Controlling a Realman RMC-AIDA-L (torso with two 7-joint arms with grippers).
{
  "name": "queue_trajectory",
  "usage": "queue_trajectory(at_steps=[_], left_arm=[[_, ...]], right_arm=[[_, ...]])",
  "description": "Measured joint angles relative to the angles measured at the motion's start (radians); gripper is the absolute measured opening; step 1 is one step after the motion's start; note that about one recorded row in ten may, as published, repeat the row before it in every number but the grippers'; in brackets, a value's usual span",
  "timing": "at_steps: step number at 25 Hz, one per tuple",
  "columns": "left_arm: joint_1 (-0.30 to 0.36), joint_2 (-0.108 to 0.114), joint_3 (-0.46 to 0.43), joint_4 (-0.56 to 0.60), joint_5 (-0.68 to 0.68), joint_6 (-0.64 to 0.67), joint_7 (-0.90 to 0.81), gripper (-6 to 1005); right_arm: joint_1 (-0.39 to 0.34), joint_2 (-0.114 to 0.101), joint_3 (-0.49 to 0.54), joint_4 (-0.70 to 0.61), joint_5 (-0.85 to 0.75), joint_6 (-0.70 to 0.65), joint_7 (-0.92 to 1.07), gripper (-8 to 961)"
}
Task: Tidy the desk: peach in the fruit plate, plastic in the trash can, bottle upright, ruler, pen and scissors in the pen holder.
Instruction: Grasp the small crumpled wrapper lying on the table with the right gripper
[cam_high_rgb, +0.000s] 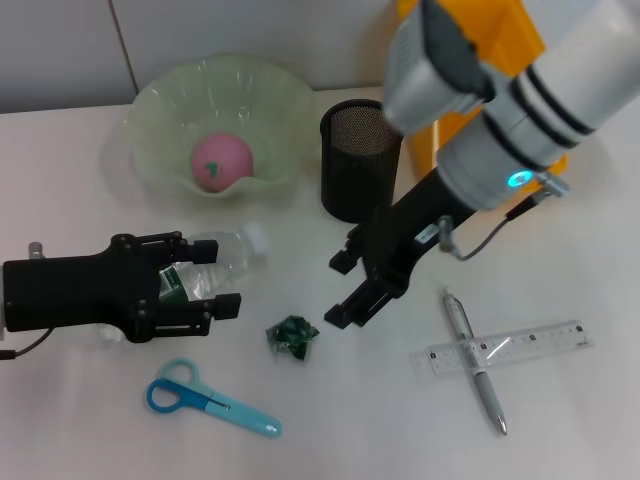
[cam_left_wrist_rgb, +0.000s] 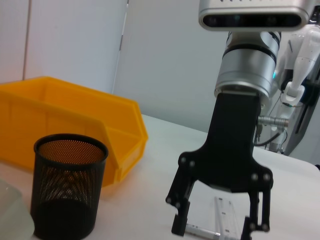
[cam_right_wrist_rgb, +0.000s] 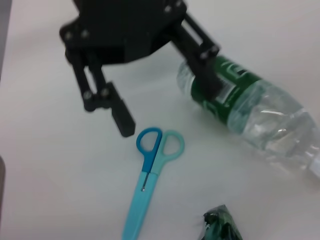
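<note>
The clear bottle (cam_high_rgb: 228, 258) with a green label lies on its side at the left (cam_right_wrist_rgb: 250, 107). My left gripper (cam_high_rgb: 222, 275) is open and straddles its label end; from the right wrist view (cam_right_wrist_rgb: 167, 102) one finger crosses the label and the other stands off the bottle. My right gripper (cam_high_rgb: 345, 290) hangs open over bare table near the pen holder, also seen in the left wrist view (cam_left_wrist_rgb: 220, 227). The pink peach (cam_high_rgb: 222, 160) rests in the fruit plate (cam_high_rgb: 150, 110). The green plastic (cam_high_rgb: 292, 335) lies crumpled between the grippers. Blue scissors (cam_high_rgb: 210, 398) lie at the front left. The pen (cam_high_rgb: 475, 360) crosses the ruler (cam_high_rgb: 520, 345).
The black mesh pen holder (cam_high_rgb: 360, 160) stands upright and empty beside the plate. A yellow bin (cam_left_wrist_rgb: 70, 115) sits behind it at the back right, largely hidden by my right arm in the head view.
</note>
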Motion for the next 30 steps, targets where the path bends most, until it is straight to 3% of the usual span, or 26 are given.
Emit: queue_trajectory(at_steps=[9, 16, 25, 30], left_arm=[[0.019, 0.024, -0.005, 0.004, 0.015, 0.011, -0.01, 785], [0.03, 0.025, -0.029, 0.005, 0.018, 0.032, -0.01, 784], [0.04, 0.025, -0.034, 0.005, 0.019, 0.043, -0.01, 784], [0.047, 0.025, -0.044, 0.006, 0.019, 0.05, -0.008, 784]], right_arm=[[0.029, 0.011, -0.124, 0.064, 0.065, 0.111, -0.024, 754], [0.035, 0.013, -0.225, 0.102, 0.125, 0.19, -0.036, 753], [0.029, 0.017, -0.43, 0.146, 0.242, 0.336, -0.07, 753], [0.03, 0.018, -0.483, 0.153, 0.264, 0.377, -0.072, 753]])
